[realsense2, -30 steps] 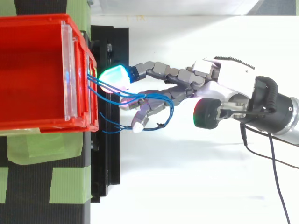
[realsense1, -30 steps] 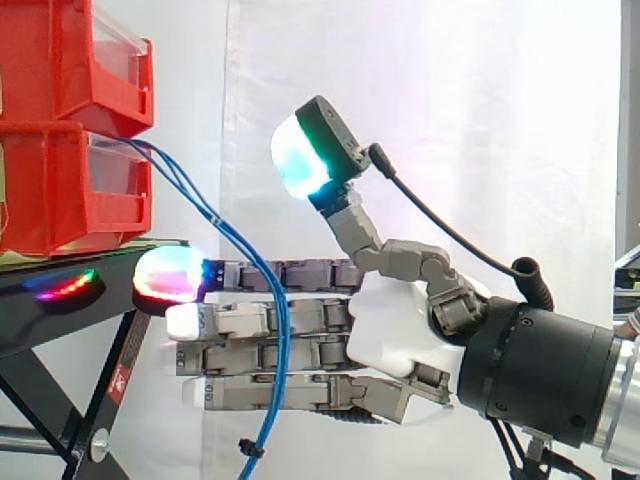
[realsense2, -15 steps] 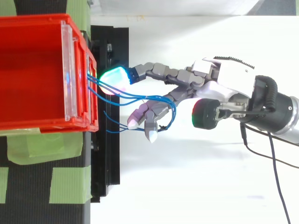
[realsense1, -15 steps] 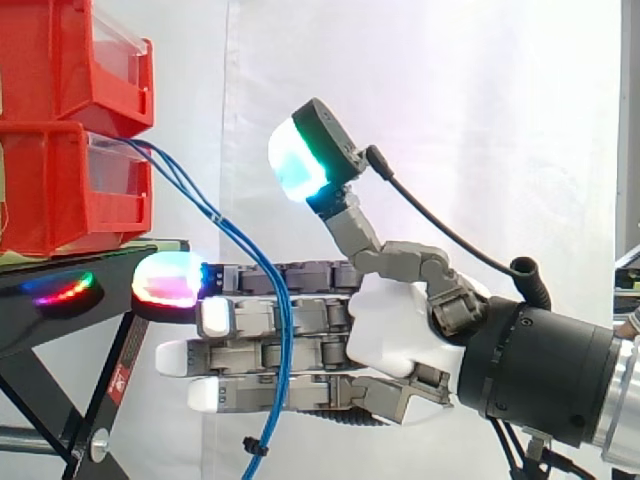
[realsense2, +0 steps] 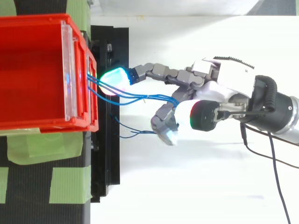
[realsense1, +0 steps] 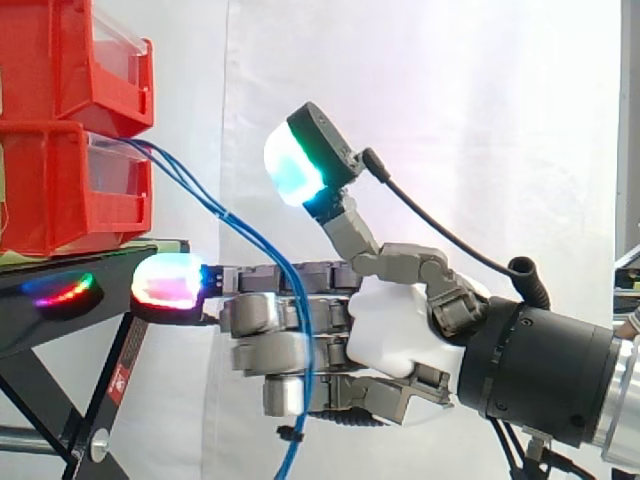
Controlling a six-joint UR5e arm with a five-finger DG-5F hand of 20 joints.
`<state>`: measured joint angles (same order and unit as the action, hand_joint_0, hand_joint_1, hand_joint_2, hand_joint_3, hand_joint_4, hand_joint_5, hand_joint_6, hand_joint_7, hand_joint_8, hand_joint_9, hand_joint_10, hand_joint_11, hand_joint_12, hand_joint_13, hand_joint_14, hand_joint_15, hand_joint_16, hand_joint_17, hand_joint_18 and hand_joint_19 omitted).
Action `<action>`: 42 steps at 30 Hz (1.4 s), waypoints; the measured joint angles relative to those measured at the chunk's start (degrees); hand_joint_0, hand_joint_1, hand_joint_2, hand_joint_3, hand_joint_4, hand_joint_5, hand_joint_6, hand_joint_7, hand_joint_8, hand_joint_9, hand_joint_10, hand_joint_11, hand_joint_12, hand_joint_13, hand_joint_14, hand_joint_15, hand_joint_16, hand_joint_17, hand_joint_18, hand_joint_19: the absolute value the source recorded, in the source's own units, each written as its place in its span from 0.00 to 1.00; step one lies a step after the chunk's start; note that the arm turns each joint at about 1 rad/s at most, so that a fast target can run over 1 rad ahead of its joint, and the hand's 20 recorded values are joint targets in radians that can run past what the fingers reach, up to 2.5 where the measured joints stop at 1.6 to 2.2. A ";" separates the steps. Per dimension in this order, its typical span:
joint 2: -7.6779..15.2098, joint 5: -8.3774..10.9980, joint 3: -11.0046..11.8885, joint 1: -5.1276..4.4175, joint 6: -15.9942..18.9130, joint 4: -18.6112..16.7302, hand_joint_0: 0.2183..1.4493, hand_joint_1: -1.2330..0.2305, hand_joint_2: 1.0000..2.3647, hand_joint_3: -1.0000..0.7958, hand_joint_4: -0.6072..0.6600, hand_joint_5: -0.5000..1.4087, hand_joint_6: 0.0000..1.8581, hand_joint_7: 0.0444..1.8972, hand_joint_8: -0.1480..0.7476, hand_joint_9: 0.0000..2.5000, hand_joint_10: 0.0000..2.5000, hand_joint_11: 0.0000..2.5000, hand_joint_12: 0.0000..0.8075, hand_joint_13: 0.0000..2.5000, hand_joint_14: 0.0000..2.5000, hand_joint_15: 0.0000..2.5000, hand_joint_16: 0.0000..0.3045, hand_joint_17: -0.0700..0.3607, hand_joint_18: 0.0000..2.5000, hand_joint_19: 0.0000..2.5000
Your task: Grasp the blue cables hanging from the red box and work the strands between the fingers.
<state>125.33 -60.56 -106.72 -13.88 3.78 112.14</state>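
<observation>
Thin blue cables [realsense1: 200, 200] leave the lower red bin [realsense1: 60, 190] and sag to the right into my hand [realsense1: 390, 335]. One finger stays straight, its glowing pad [realsense1: 170, 280] by the stand's edge. The lower fingers [realsense1: 265, 355] are curled in, with the strands running down across them to a loose end [realsense1: 290, 455]. The thumb is raised, its cyan-green pad [realsense1: 300, 160] well above the cables. From above, the blue cables [realsense2: 135, 98] stretch from the red bin [realsense2: 42, 70] to the curled fingers [realsense2: 166, 123] of the hand [realsense2: 224, 84].
A second red bin [realsense1: 80, 60] is stacked on the lower one. Both rest on a black stand [realsense1: 60, 300] with slanted legs under the hand's fingertip. Green tape [realsense2: 28, 144] lies beside the bin. A white curtain hangs behind.
The lower fingers have curled in from straight towards the palm, drawing the blue strands right and tauter. The loose cable end shifted right. The straight finger and thumb barely moved.
</observation>
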 measured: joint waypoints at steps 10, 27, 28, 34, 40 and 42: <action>0.00 -0.19 -0.01 0.07 0.00 0.01 0.42 0.47 0.00 0.00 0.78 0.32 0.00 0.38 0.61 0.48 0.71 0.76 0.60 0.39 1.00 0.56 0.21 0.49 0.64 0.58; 0.00 -0.43 -0.02 0.18 0.00 0.02 0.42 0.46 0.00 0.00 0.78 0.38 0.01 0.57 0.66 0.44 1.00 1.00 0.70 0.53 1.00 0.70 0.23 0.53 0.66 0.30; 0.00 -0.43 -0.01 0.19 0.00 0.01 0.42 0.46 0.00 0.00 0.76 0.38 0.01 0.59 0.66 0.43 1.00 1.00 0.69 0.53 1.00 0.71 0.23 0.53 0.66 0.29; 0.00 -0.44 -0.02 0.18 0.00 -0.04 0.42 0.45 0.00 0.00 0.72 0.38 0.01 0.64 0.66 0.43 1.00 1.00 0.69 0.53 1.00 0.71 0.23 0.52 0.66 0.28; 0.00 -0.44 -0.02 0.21 0.00 -0.15 0.43 0.43 0.00 0.00 0.70 0.38 0.00 0.66 0.65 0.43 1.00 1.00 0.67 0.52 1.00 0.70 0.22 0.51 0.66 0.29; 0.00 -0.44 -0.02 0.22 0.01 -0.14 0.43 0.42 0.00 0.00 0.70 0.38 0.00 0.66 0.65 0.43 1.00 1.00 0.68 0.52 1.00 0.69 0.22 0.51 0.66 0.29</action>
<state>125.33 -61.00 -106.75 -13.66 3.79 112.00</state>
